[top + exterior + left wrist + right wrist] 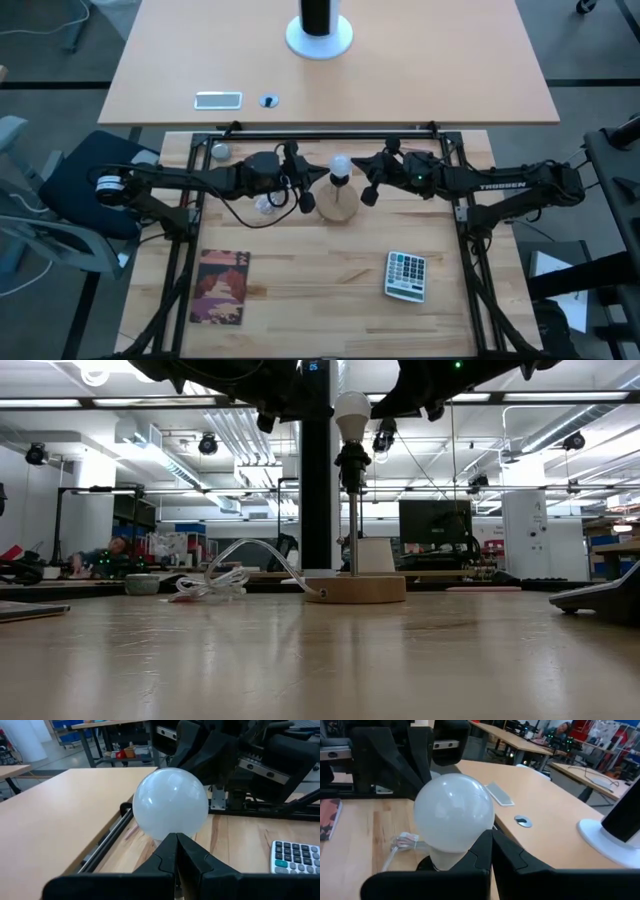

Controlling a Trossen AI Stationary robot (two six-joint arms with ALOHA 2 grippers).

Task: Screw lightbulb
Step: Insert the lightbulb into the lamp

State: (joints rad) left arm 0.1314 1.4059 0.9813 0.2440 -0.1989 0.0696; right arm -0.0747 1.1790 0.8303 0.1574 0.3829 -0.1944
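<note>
Both grippers flank the lightbulb (341, 163), their jaws pressed together and gripping nothing: the left gripper (176, 851) has its closed fingertips just in front of the frosted globe, and the right gripper (491, 847) meets it from the opposite side. Between the two, the bulb sits upright in a socket atop a thin post on a round wooden base (355, 588). Well off toward the right arm's side lies a calculator (406, 275).

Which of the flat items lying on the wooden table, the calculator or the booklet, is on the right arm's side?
The calculator, grey with keys, lies on the right arm's side; the reddish booklet lies on the left arm's side.
</note>
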